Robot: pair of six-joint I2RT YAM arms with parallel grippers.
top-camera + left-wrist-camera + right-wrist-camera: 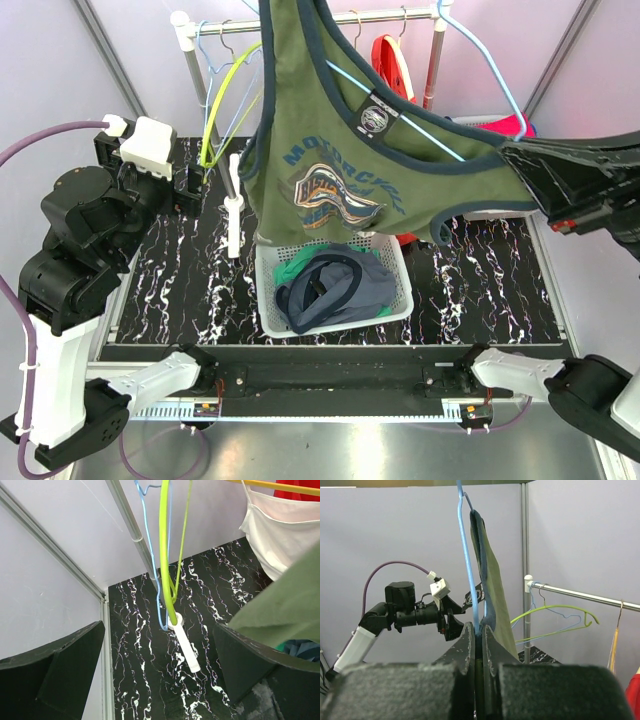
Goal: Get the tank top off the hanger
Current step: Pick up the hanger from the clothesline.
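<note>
In the lower middle of the top view a white basket (396, 300) sits on the black marbled tabletop (480, 290), holding a heap of blue and green clothes (330, 285). Above it, filling the centre of the frame, hangs the olive tank top (330, 150) with navy trim. It is stretched over a blue hanger (430, 135) and drawn toward the right edge.

There the right gripper (510, 150) has its jaws closed on the hanger's wire. The right wrist view shows the wire running down between them, with the shirt's edge against it.

At middle left the left gripper (190, 185) has its jaws spread wide, holding nothing. It stands just beside a bare yellow-green hanger (228, 95).

Farthest back, along the top edge, is the white rail (300, 18), with a red garment (395, 65) at upper right. The left wrist view also shows a white top (280, 530) in its upper right corner.
</note>
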